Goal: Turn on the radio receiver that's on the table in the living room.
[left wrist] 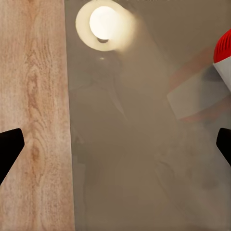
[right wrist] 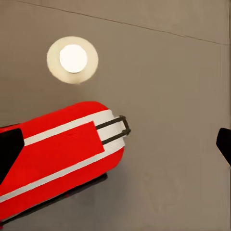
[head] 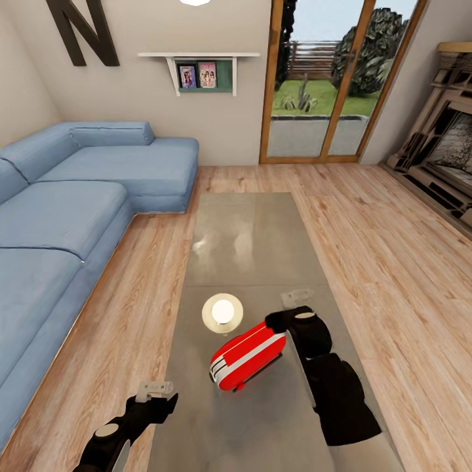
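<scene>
The red radio receiver [head: 248,357] with its white band lies on its side on the near half of the glossy grey table [head: 252,229]. In the right wrist view the radio receiver [right wrist: 57,154] runs diagonally, its dark wire handle [right wrist: 115,129] at the end nearest the centre. My right gripper [head: 288,309] hangs open over the radio's far right end, one fingertip [right wrist: 9,154] above the red body and the other clear of it. My left gripper [head: 156,392] is open above the table's left edge [left wrist: 68,144], apart from the radio receiver [left wrist: 224,48].
A round white lamp reflection [head: 223,311] shines on the table just beyond the radio. The blue L-shaped sofa [head: 72,203] runs along the left, and a fireplace [head: 442,151] stands at the right. Glass doors [head: 328,78] are at the back. Wood floor [head: 387,262] surrounds the table.
</scene>
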